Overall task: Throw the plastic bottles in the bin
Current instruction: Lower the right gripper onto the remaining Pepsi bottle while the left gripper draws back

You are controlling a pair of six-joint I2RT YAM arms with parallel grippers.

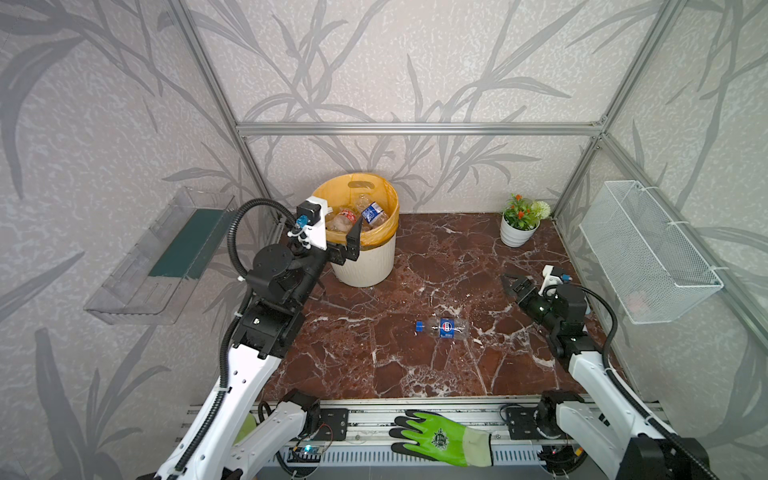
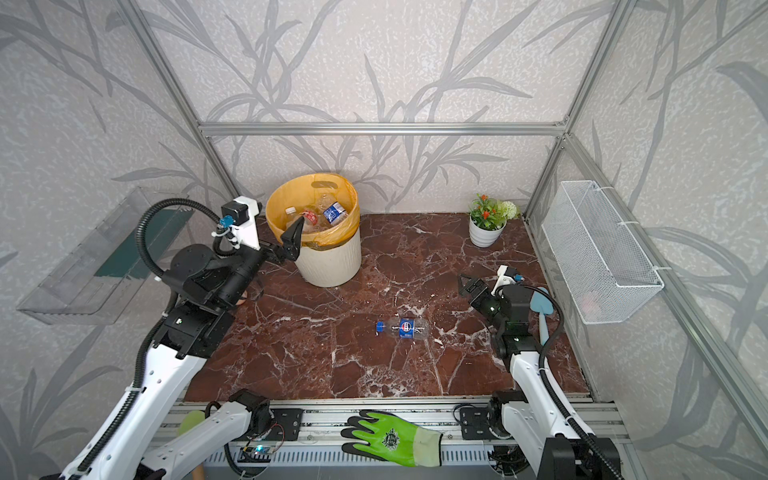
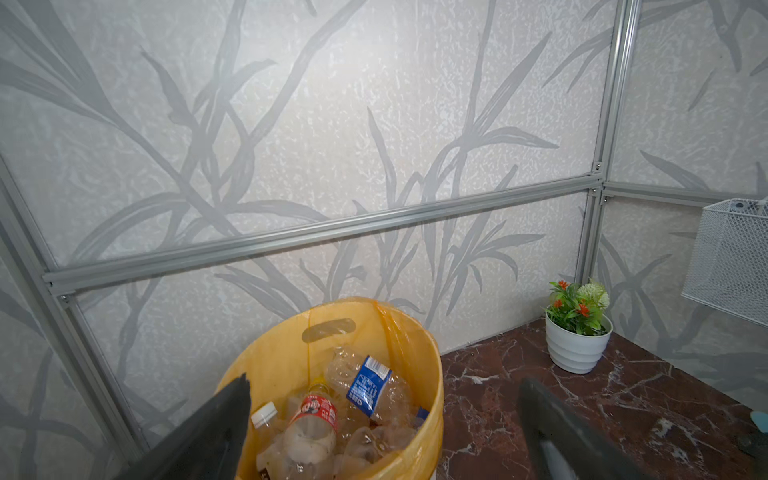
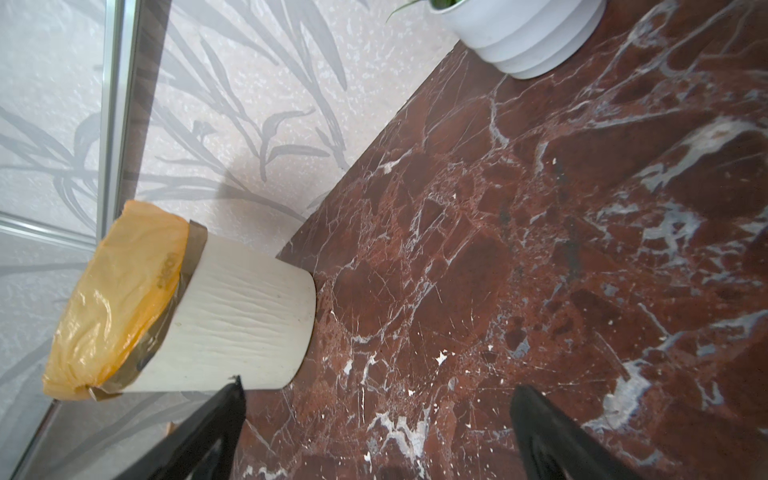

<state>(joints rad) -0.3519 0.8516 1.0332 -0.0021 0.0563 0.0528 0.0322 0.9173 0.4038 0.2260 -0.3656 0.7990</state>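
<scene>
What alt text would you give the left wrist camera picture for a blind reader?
A bin lined with an orange-yellow bag holds several clear plastic bottles, seen between the jaws of the open left gripper. Nearby, a white flower pot stands on the red marble table.

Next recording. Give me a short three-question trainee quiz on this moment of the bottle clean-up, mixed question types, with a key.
1. True or false: the left tool is shut on a bottle.
2. Besides the plastic bottles in the bin, how many lie in view on the table?
3. The loose bottle has a cap that is: A red, B blue, C white.
Key: 1 false, its jaws stand open; 2 one; 3 B.
</scene>
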